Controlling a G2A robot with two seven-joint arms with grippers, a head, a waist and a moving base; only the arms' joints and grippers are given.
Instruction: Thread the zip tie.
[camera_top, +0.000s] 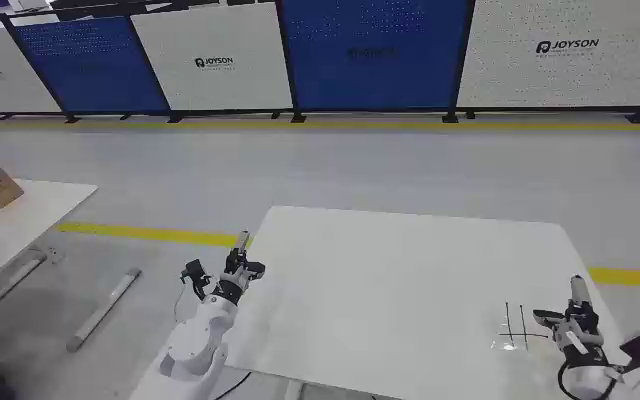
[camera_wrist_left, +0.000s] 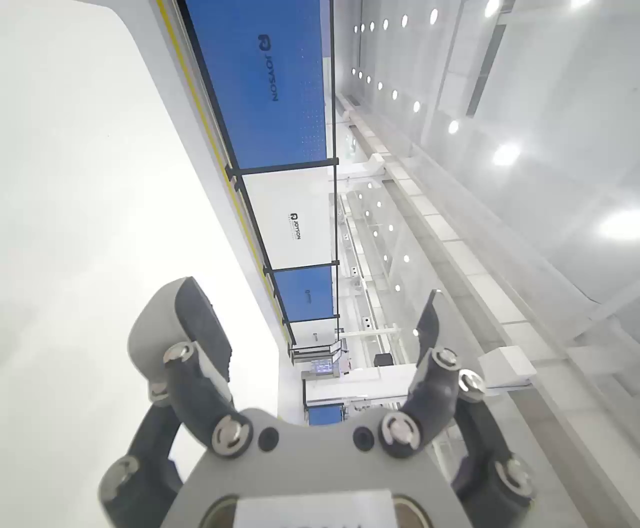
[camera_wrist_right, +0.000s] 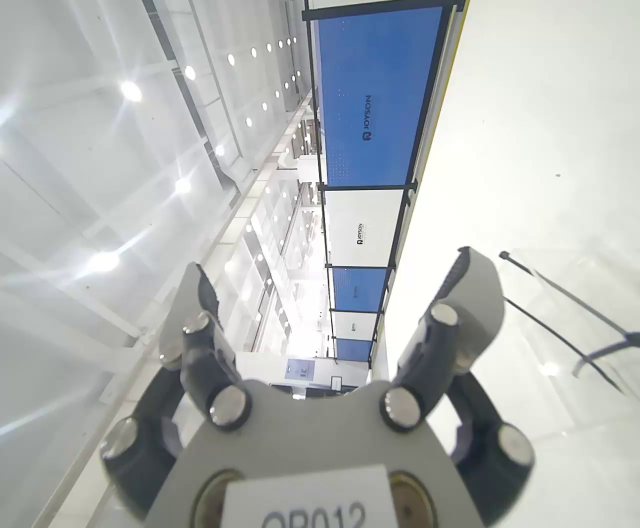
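Three thin black zip ties (camera_top: 514, 328) lie crossed on a bit of clear plastic (camera_wrist_right: 575, 400), near the right edge of the white table (camera_top: 400, 290), by the corner close to the robot. The right claw (camera_wrist_right: 330, 265) sits just beside them, open wide and holding nothing. The left claw (camera_wrist_left: 315, 310) is at the table's left edge, far from them. It is open wide and holds nothing too.

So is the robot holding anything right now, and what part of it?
No, nothing. The left gripper and right gripper both have open, empty jaws. The zip ties lie on the table near the right gripper, not touched.
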